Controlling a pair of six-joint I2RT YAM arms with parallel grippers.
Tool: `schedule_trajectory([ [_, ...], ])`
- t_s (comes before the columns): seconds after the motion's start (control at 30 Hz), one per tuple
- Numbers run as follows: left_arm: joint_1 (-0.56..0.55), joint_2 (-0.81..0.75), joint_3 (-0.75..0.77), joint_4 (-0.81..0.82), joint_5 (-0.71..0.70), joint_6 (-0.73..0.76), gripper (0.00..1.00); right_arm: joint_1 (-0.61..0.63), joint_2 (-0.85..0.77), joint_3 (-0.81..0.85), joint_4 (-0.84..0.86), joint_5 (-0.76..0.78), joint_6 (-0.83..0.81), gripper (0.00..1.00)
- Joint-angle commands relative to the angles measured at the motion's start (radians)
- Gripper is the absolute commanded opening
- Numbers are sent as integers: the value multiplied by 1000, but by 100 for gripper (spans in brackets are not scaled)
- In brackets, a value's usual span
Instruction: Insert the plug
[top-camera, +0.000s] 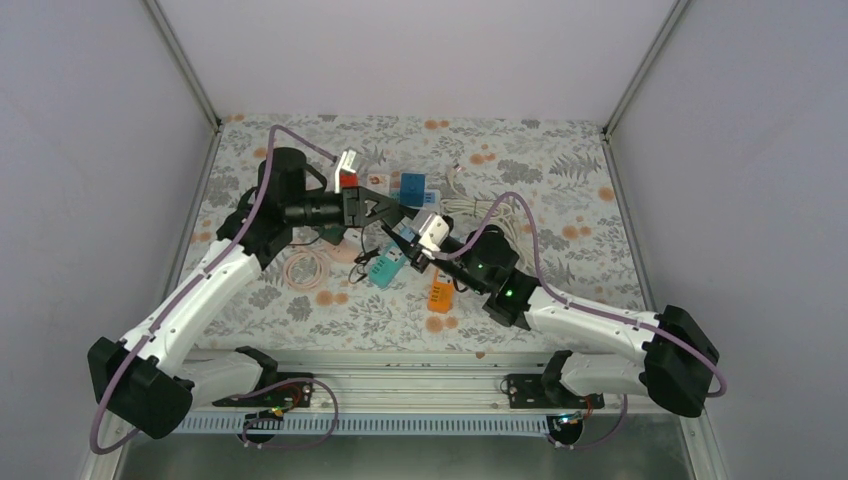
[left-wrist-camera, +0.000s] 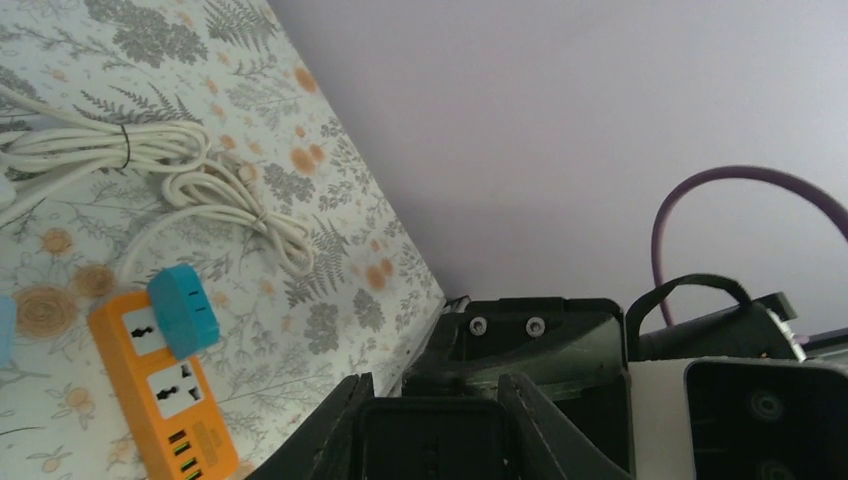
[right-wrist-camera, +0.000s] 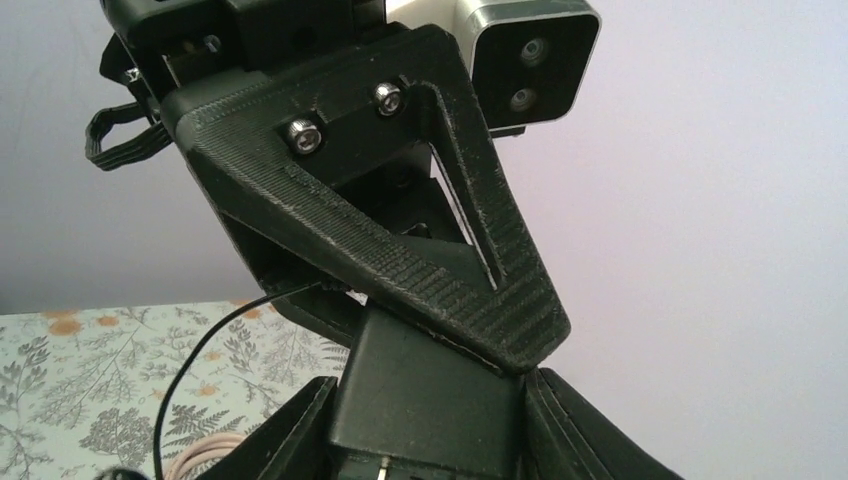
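Plug (right-wrist-camera: 410, 385) gripped from two sides

Right gripper (right-wrist-camera: 430, 435) is seen clenched on the black plug, which is held above the floral table (left-wrist-camera: 330, 250). Left gripper (left-wrist-camera: 432, 440) is closed on the same black block from the opposite side. On the table an orange power strip (left-wrist-camera: 165, 400) is laid flat. A teal adapter (left-wrist-camera: 184, 310) is set at its far end, and one socket is left uncovered. Beyond it, a white cable (left-wrist-camera: 150, 160) is coiled.

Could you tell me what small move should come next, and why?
Probably the right pincer should ease open: both pincers appear closed on the black plug, so it cannot travel until one lets go, leaving the left pincer to carry it towards the orange power strip.
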Motion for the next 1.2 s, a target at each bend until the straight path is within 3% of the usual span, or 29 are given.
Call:
schedule_trajectory([
  [0.0, 0, -26, 41, -102, 12, 126, 34, -22, -29, 14, -25, -33, 19, 42],
  [0.1, 0, -33, 43, -119, 21, 150, 34, -29, -37, 14, -38, -45, 21, 42],
  [0.3, 0, -34, 54, -170, 10, 206, 10, -35, -21, 29, -55, -75, 32, 42],
  [0.37, 0, -36, 49, -177, -4, 215, 6, -36, -12, 33, -61, -62, 46, 45],
  [0.4, 0, -41, 48, -182, -23, 225, 6, -35, -8, 36, -67, -46, 63, 52],
  [0.5, 0, -58, 47, -211, -163, 271, 6, -36, -15, 27, -73, -14, 120, 88],
  [0.57, 0, -79, 41, -239, -292, 318, 6, -35, -42, 5, -81, -16, 161, 99],
  [0.77, -9, -161, -97, -230, -597, 409, 7, -36, -188, -83, -117, -38, 303, 100],
  [0.9, -91, -182, -187, -195, -764, 392, 7, -37, -272, -108, -189, 20, 400, 100],
  [1.17, -322, 21, -251, -111, -1111, 353, 7, -37, -414, -175, -262, 257, 555, 100],
])
